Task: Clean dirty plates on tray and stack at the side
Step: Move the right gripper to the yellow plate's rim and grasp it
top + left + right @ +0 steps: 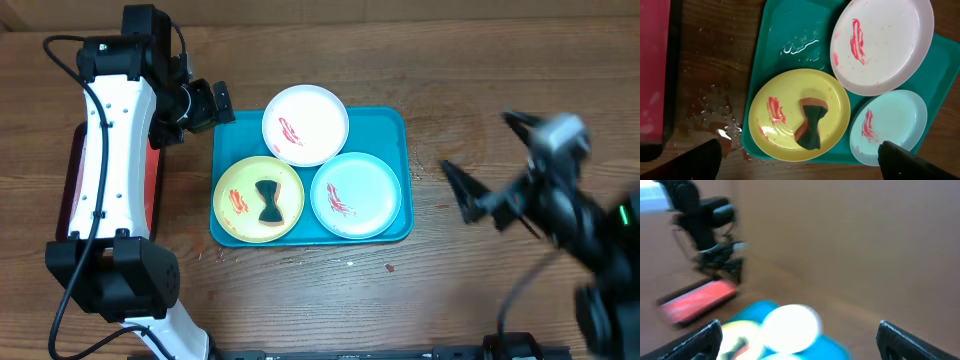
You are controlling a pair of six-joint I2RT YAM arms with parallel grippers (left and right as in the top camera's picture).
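Observation:
The teal tray point(385, 128) holds three plates, each smeared with red sauce: white point(306, 124) at the back, yellow-green point(240, 200) front left, light blue point(356, 194) front right. A twisted dark green and orange sponge point(268, 201) lies on the yellow-green plate. My left gripper point(205, 105) is open and empty, above the table just off the tray's back left corner. My right gripper point(470, 195) is open and empty, blurred, right of the tray. The left wrist view shows the tray point(785, 30), the plates and the sponge point(810, 122) between open fingers point(799, 146). The right wrist view point(799, 330) is blurred.
A red tray with a dark rim point(70, 180) lies left of the teal tray, under my left arm; it also shows in the left wrist view point(652, 75). Water droplets sit on the wooden table point(715, 115) and on the teal tray point(800, 45).

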